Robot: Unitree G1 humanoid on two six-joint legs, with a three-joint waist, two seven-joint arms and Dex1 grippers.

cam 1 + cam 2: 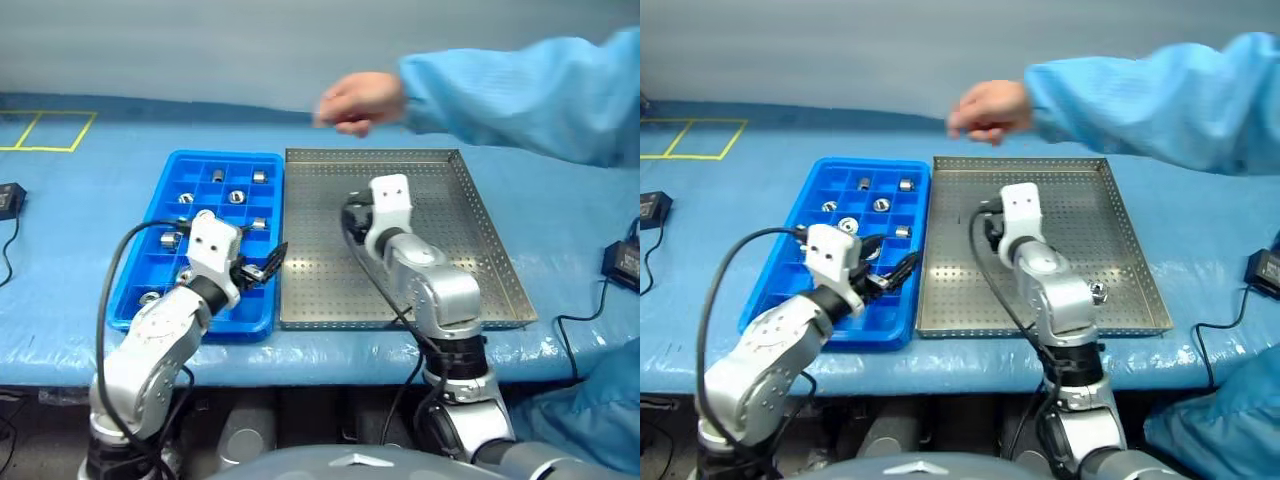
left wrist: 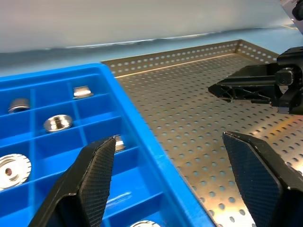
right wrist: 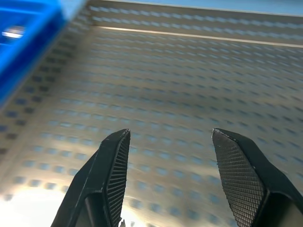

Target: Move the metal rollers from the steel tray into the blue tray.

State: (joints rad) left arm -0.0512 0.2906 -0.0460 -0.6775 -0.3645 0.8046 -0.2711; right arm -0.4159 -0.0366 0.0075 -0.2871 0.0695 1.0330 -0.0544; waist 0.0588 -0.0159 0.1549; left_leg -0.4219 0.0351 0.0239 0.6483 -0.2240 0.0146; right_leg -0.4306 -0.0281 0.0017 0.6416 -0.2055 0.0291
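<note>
A blue-covered tabletop [image 1: 80, 230] marked with yellow tape lines [image 1: 45, 132] carries the blue tray [image 1: 165, 210] and, just beside it on the robot's right, the steel tray [image 1: 1130, 250], while a person's hand [image 1: 362, 101] reaches over the far edge. Several metal rollers [image 1: 236, 197] sit in separate compartments of the blue tray, and one roller [image 1: 1098, 292] lies near the steel tray's near right corner. The left gripper [image 2: 175, 179] hangs wide open and empty over the seam between the trays, and the right gripper [image 3: 168, 163] is parted and empty above the steel tray's perforated floor.
</note>
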